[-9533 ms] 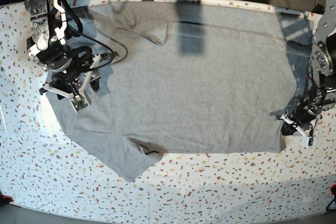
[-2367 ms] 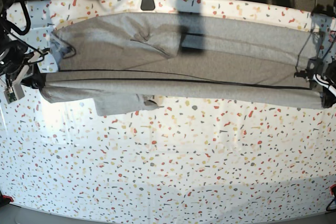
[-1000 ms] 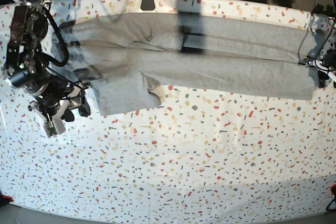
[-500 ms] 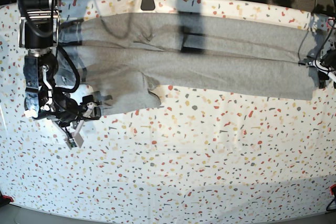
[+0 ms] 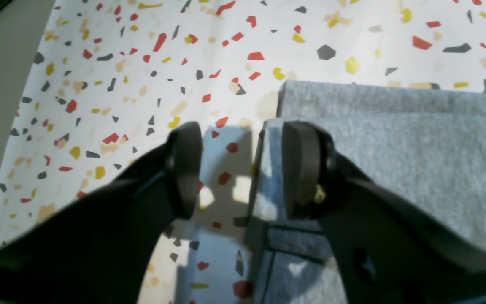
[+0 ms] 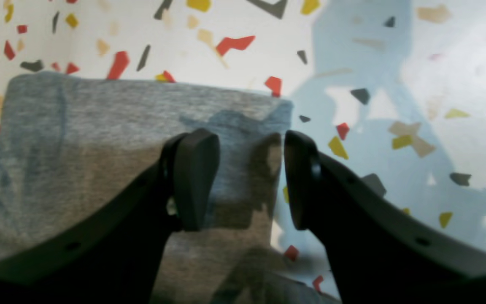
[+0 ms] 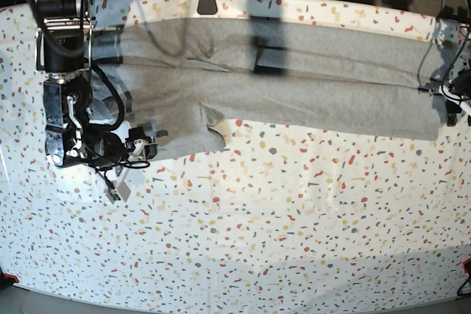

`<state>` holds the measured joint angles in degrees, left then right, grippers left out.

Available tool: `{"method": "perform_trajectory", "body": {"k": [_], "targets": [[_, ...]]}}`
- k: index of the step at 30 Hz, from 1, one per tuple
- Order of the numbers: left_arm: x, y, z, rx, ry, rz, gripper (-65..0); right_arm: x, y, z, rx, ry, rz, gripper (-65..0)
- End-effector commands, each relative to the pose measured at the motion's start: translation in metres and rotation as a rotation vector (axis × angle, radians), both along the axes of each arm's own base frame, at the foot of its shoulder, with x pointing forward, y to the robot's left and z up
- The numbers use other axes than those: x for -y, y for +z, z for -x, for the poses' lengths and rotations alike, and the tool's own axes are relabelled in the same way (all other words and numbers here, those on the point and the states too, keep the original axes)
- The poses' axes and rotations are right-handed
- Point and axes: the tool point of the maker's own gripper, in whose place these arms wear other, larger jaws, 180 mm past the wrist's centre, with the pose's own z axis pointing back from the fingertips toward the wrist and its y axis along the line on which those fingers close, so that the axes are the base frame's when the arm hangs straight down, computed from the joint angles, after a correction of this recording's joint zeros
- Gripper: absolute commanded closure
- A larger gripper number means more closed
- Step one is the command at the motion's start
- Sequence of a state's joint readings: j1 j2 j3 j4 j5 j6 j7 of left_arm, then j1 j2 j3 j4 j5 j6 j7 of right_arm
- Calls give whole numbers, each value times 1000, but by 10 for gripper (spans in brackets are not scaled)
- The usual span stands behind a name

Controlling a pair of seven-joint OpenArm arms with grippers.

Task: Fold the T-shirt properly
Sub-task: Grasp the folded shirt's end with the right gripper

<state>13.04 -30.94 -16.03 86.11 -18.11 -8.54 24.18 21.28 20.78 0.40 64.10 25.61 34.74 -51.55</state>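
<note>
A: Left wrist view: the left gripper (image 5: 234, 169) is part open, gripping nothing; the T-shirt (image 5: 395, 143) edge is lying under its right finger, on the table (image 5: 141, 63).

B: Right wrist view: the right gripper (image 6: 249, 177) is part open too, straddling the sleeve (image 6: 141, 126) corner.

A: Base view: the T-shirt (image 7: 309, 79) is lying as a long band across the far side; the right gripper (image 7: 129, 159) is hovering nearest the sleeve (image 7: 173, 134).

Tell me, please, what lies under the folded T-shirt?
Under the T-shirt lies the speckled table, bare in front of it. The fold stacks cloth layers; the table beneath and anything between the layers is covered.
</note>
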Motion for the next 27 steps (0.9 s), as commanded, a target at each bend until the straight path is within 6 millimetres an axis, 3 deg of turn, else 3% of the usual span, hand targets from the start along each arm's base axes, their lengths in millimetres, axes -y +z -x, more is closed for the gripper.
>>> {"method": "perform_trajectory", "body": {"k": [1, 5, 12, 16, 24, 27], "targets": [[-6, 18, -10, 55, -5, -23, -301, 5, 18, -15, 53, 0, 6, -295], [-6, 18, -9, 55, -5, -23, -301, 7, 11, -11, 25, -7, 6, -295], [-6, 19, -10, 56, -5, -23, -301, 20, -25, 6, -74, -50, 10, -294], [-6, 19, -10, 56, -5, -23, -301, 17, -29, 10, -89, -26, 4, -291], [-6, 18, -9, 55, -4, -23, -301, 3, -34, 15, -119, 19, 9, -20], [-6, 18, -9, 55, -4, -23, -301, 10, -29, 6, -88, 19, 44, 0]]}}
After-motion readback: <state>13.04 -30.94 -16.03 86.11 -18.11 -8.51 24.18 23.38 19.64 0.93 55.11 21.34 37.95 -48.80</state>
